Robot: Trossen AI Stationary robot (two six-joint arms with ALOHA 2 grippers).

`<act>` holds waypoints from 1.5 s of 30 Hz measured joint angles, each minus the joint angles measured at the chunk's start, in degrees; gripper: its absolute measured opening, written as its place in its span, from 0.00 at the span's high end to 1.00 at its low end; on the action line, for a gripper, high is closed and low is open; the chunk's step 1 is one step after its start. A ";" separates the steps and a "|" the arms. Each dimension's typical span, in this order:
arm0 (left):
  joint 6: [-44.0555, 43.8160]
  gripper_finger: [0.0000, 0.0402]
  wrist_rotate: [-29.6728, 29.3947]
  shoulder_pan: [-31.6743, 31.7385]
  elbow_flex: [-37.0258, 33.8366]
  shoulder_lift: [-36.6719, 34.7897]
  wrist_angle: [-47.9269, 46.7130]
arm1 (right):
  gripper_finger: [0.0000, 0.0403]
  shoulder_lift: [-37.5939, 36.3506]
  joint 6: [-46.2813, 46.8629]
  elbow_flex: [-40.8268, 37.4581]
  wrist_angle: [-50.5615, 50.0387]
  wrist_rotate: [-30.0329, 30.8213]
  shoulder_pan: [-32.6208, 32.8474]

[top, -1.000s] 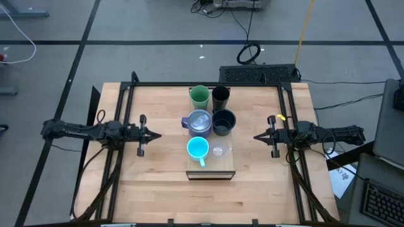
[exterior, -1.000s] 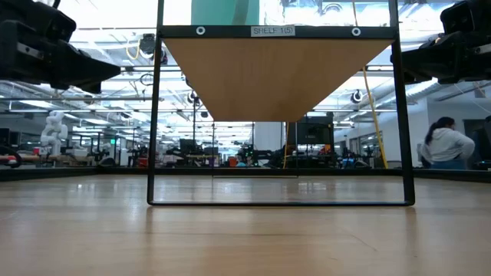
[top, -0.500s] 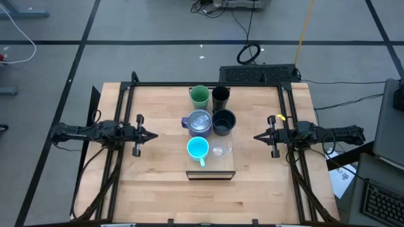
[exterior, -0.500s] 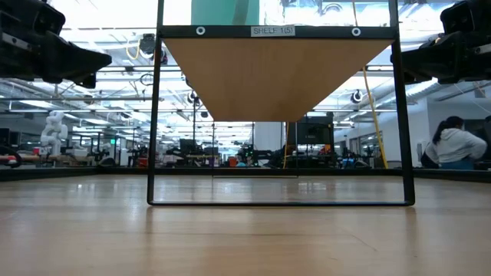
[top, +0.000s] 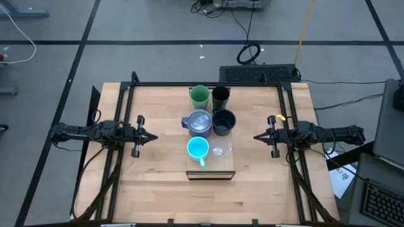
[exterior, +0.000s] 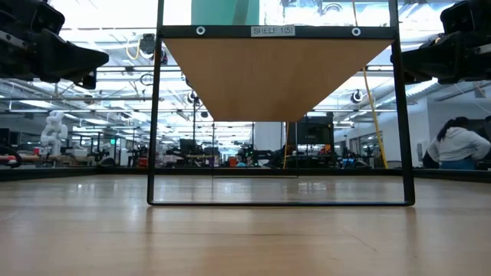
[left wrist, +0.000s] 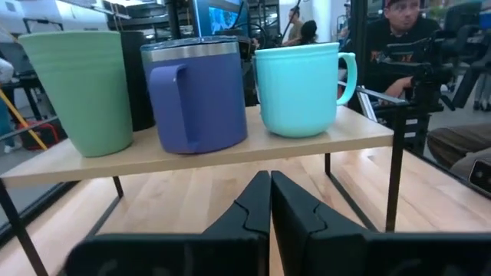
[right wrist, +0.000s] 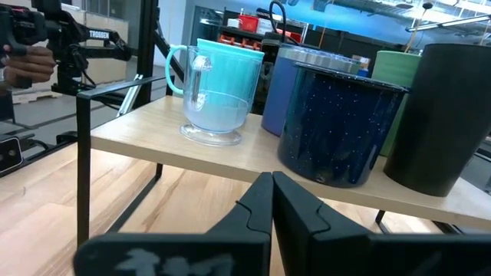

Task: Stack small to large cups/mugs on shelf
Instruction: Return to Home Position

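Left fingers, right fingers: shelf between.

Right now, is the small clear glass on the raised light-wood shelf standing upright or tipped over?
Upright. The small clear glass stands on its base on the light-wood shelf, rim level and mouth upward.

We find the high view evenly lit from above, the tabletop carrying only faint, soft shadows. In the low view the top of the frame glares white (ceiling lights beyond), and the shelf stands backlit against it.
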 joint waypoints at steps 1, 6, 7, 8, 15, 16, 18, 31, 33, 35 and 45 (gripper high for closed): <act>-0.46 0.96 0.00 0.00 0.00 0.02 0.02 | 1.00 0.00 0.00 0.00 0.00 0.00 0.00; -0.87 0.99 -0.47 0.00 -0.02 0.02 0.17 | 1.00 0.00 0.00 0.00 -0.03 -0.02 0.00; -0.90 0.99 -0.50 0.00 -0.03 0.02 0.19 | 1.00 0.00 0.00 0.00 -0.03 -0.02 0.00; -0.95 0.99 -0.52 0.00 -0.03 0.02 0.20 | 1.00 0.00 0.00 0.00 -0.03 -0.02 0.00; -1.00 0.94 -0.62 0.00 -0.04 0.02 0.25 | 1.00 0.00 0.00 0.00 -0.05 -0.02 0.00; -1.00 0.93 -0.64 0.00 -0.04 0.02 0.26 | 1.00 0.00 0.00 0.00 -0.05 -0.02 0.00; -1.00 0.93 -0.70 0.00 -0.04 0.04 0.26 | 1.00 0.00 0.00 0.00 -0.07 -0.02 0.00; -1.00 0.92 -0.74 0.00 -0.04 0.04 0.30 | 1.00 0.00 0.00 0.00 -0.10 -0.02 0.01; -1.00 0.92 -0.74 0.00 -0.04 0.04 0.31 | 1.00 0.00 0.00 0.00 -0.10 -0.02 0.00; -1.00 0.92 -0.76 0.00 -0.04 0.04 0.33 | 1.00 0.00 0.00 0.00 -0.10 -0.02 0.00; -1.00 0.92 -0.76 0.00 -0.04 0.04 0.33 | 1.00 0.00 0.02 0.00 -0.08 -0.02 0.00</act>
